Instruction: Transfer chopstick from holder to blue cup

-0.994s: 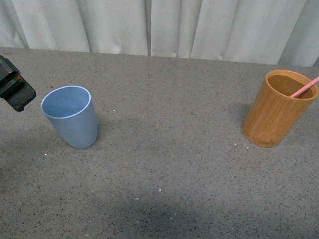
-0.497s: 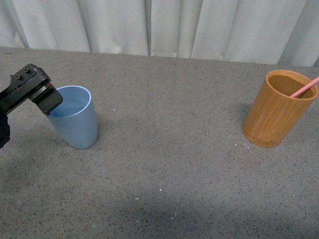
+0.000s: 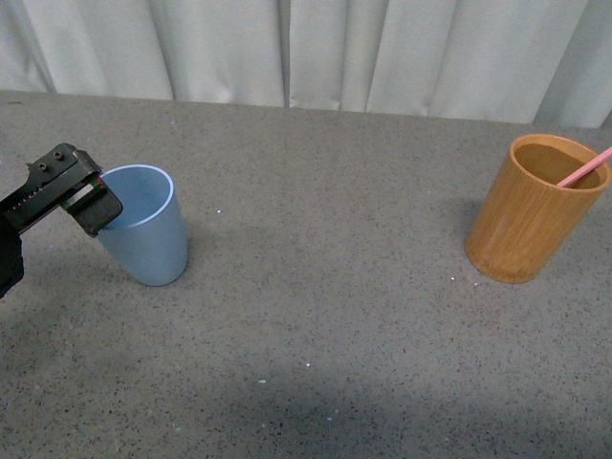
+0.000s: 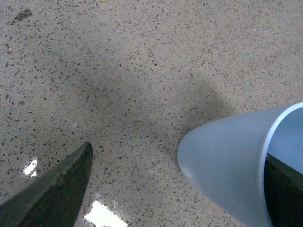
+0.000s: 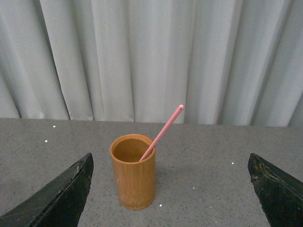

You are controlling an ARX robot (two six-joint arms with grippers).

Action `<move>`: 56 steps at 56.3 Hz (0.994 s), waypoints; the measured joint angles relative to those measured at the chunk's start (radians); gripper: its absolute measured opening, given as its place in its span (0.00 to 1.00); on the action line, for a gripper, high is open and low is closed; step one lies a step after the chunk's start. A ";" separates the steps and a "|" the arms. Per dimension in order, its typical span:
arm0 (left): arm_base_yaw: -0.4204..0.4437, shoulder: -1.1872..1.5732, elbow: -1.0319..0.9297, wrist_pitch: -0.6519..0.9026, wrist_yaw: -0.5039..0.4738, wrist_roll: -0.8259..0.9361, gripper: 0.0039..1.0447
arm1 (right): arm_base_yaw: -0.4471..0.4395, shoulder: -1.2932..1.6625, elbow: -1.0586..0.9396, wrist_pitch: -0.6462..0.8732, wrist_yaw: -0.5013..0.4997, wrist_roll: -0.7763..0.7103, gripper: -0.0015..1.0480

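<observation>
A grey speckled surface point(image 3: 325, 325) fills most of the front view, and its far edge meets a white pleated curtain point(image 3: 382, 48). No other edge of the surface shows.

The holder point(image 3: 526, 215), an orange-brown bamboo cylinder, stands upright toward the far right corner. The blue cup point(image 3: 143, 239) stands upright toward the left side, well apart from the holder, with bare surface between them.

The left gripper point(image 3: 84, 203) is at the blue cup's rim. In the left wrist view its jaws are spread wide: one finger point(image 4: 57, 189) is outside the cup, and the other point(image 4: 284, 189) appears to sit just inside the rim. It holds nothing.

The right gripper point(image 5: 170, 158) faces the holder from a distance, jaws wide and empty, and the holder sits between them in its own view.

The chopstick point(image 5: 163, 130), thin and salmon pink, is in the holder, leaning on the rim with its upper part jutting out.

The step in hand is probably the left arm's grasp of the blue cup. Taking the stick would go best by closing on the exposed shaft above the rim, then drawing it out along its lean so the holder does not tip.

The open middle of the surface gives free room for the carry. The curtain close behind the holder limits any reach from beyond it, and the left gripper crowds the blue cup's mouth.
</observation>
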State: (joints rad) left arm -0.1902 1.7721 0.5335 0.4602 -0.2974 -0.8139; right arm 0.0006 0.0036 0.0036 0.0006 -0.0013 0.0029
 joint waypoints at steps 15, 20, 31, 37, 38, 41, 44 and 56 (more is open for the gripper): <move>0.005 0.004 0.000 0.025 0.022 0.000 0.48 | 0.000 0.000 0.000 0.000 0.000 0.000 0.91; 0.004 0.004 0.000 0.041 0.040 0.000 0.30 | 0.000 0.000 0.000 0.000 0.000 0.000 0.91; -0.016 0.004 -0.022 0.061 0.068 -0.006 0.03 | 0.000 0.000 0.000 0.000 0.000 0.000 0.91; -0.020 0.000 -0.024 0.064 0.073 -0.001 0.03 | 0.000 0.000 0.000 0.000 0.000 0.000 0.91; -0.021 -0.003 -0.024 0.064 0.073 0.001 0.03 | 0.000 0.000 0.000 0.000 0.000 0.000 0.91; -0.022 -0.010 -0.023 0.064 0.078 0.008 0.03 | 0.000 0.000 0.000 0.000 0.000 0.000 0.91; -0.024 -0.019 -0.013 0.061 0.087 0.021 0.03 | 0.000 0.000 0.000 0.000 0.000 0.000 0.91; -0.067 -0.034 0.103 0.018 0.110 0.098 0.03 | 0.000 0.000 0.000 0.000 0.000 0.000 0.91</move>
State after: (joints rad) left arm -0.2573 1.7382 0.6365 0.4786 -0.1875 -0.7162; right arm 0.0006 0.0040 0.0036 0.0006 -0.0013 0.0029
